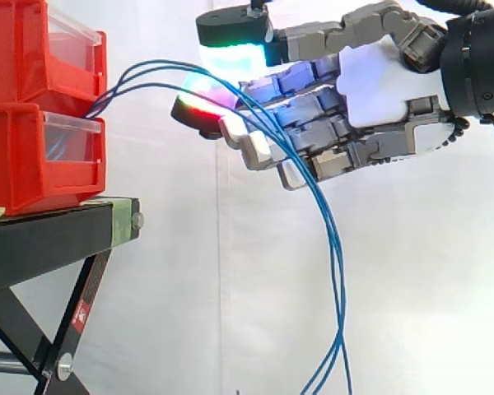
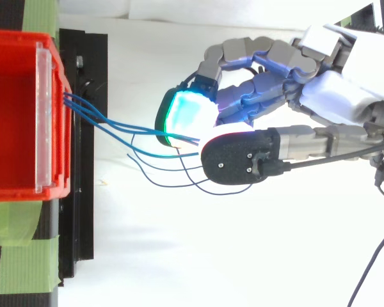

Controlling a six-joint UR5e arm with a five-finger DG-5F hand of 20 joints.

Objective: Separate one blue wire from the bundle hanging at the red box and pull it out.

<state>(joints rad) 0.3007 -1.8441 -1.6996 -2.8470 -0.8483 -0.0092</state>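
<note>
Wires, thin and blue, come out of the gap between 2 stacked red boxes, just above the clear front panel of the lower red box. At least 3 strands can be counted there. From that gap the wires arc up and away from the boxes and cross the fingers of the hand. They then drop in a long curve past the stand's edge, hanging free in front of the white curtain.

In the top view the wires fan out from the box front and run to the glowing fingertips.

The hand comes in level from the right, its fingers nearly straight and pointing at the boxes. One digit with a green-cyan pad is held just above the rest. The side view shows little gap between it and the lower fingertips, which glow red and white. The strands lie across those lower fingers without being pinched, so the hand, partly open, grips nothing.

Both boxes, the upper red box on the lower, sit at the edge of the black stand nearest the hand. Green tape marks the stand's top.
</note>
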